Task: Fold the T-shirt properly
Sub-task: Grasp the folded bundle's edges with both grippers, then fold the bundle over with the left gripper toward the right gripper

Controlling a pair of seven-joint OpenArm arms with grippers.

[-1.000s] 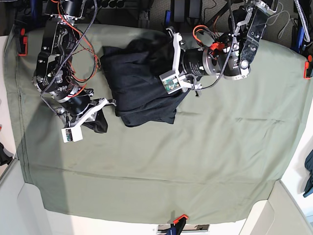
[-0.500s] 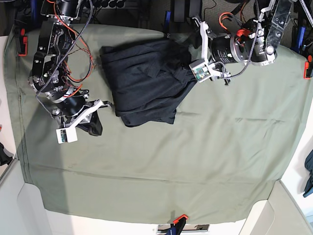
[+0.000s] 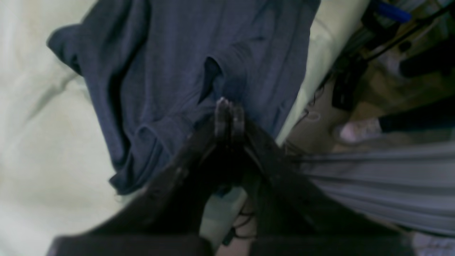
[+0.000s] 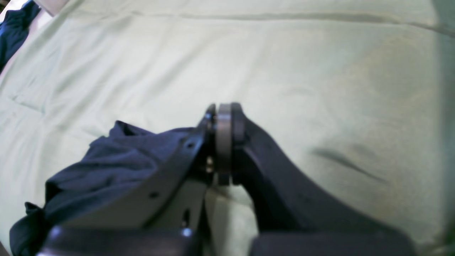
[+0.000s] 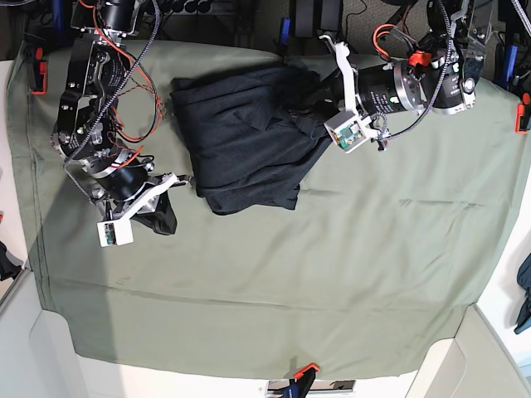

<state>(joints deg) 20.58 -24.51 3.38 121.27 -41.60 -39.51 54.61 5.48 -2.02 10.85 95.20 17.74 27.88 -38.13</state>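
Observation:
The dark T-shirt [image 5: 241,141] lies crumpled at the back of the sage-green table cloth [image 5: 332,274]. My left gripper [image 5: 318,106] is at the shirt's right edge. In the left wrist view its fingertips [image 3: 229,105] are pressed together, shut on a fold of the T-shirt [image 3: 160,64]. My right gripper [image 5: 166,217] is held well above the table at the shirt's left side. In the right wrist view that gripper [image 4: 224,110] is shut, and a bunch of the T-shirt [image 4: 99,167] runs up to its pads from the left.
Orange clamps hold the table cloth at the left [image 5: 37,70], right [image 5: 523,112] and front [image 5: 305,369] edges. A blue cloth [image 5: 524,294] hangs off the right edge. Cables and stands crowd the space behind the table's back edge.
My left gripper moved right along the shirt's edge and has closed from open onto the fabric. The right arm shifted slightly left, but the dark bunch stayed where it was.

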